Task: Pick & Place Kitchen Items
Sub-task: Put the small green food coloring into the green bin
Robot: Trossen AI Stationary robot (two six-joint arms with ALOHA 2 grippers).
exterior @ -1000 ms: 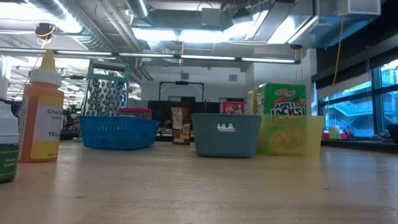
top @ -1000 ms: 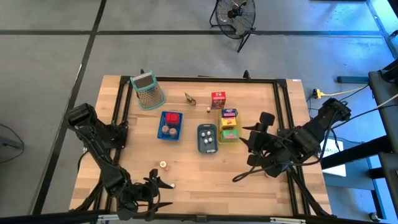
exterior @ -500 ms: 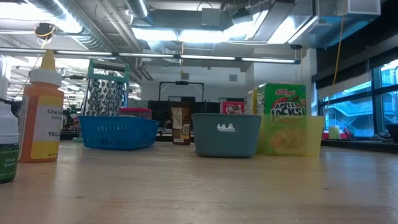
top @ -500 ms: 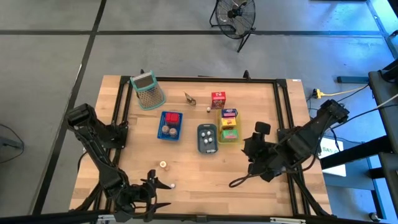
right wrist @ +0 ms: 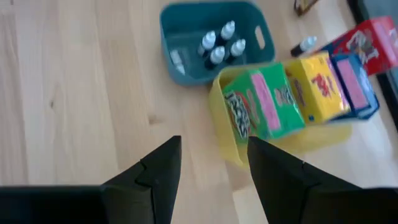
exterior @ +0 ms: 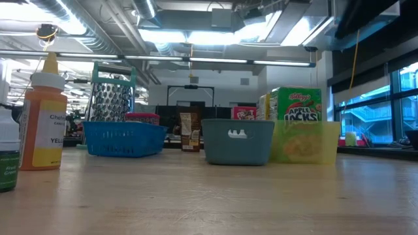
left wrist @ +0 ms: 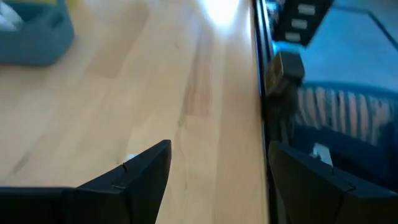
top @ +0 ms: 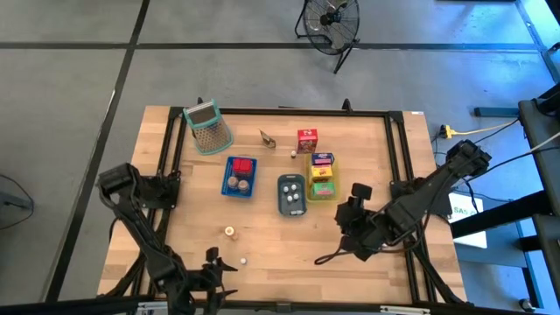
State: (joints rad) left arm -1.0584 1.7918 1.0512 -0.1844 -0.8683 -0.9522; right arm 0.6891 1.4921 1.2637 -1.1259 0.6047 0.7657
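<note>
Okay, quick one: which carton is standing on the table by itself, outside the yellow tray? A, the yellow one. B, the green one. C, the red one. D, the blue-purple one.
C: the red carton stands on bare wood beyond the yellow tray, which holds the other three.

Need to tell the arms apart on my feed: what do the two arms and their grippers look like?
Both arms are dark, near-black jointed links. The left gripper has two dark, flat, angular fingers with bevelled tips. The right gripper has the same dark wedge-shaped fingers. A dark cable hangs in a loop from the right arm. No markings are visible.
</note>
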